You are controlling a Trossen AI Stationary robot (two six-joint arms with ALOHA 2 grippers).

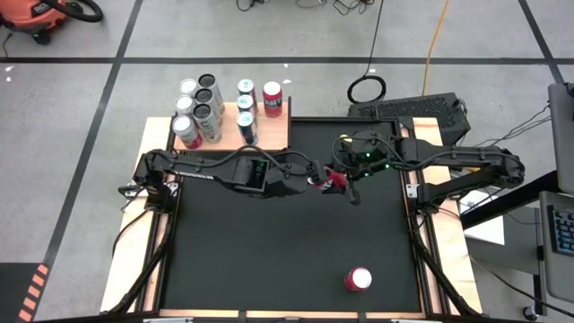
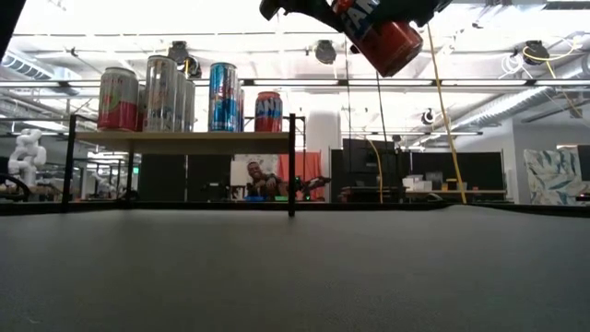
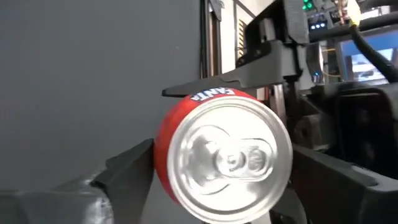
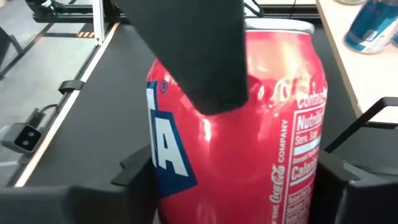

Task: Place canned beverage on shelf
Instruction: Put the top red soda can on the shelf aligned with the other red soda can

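Observation:
A red soda can hangs in the air above the middle of the black mat, tilted, with its silver top toward my left wrist. My right gripper reaches in from the table's right and is shut on the can. My left gripper comes from the table's left, and its fingers stand along either side of the can. The pale wood shelf at the table's far left edge carries several upright cans. My left gripper has a finger along each side of the can, and I cannot tell whether they touch it. My right gripper pinches the can's red side wall between its two fingers, which lie across the can and slant down from the table's right. The can is lifted clear and tilted.
A second red can stands upright on the mat near the front right. The shelf's thin black posts rise at its corners. The two arms meet over the mat's centre. Cables and a keyboard lie beyond the far edge.

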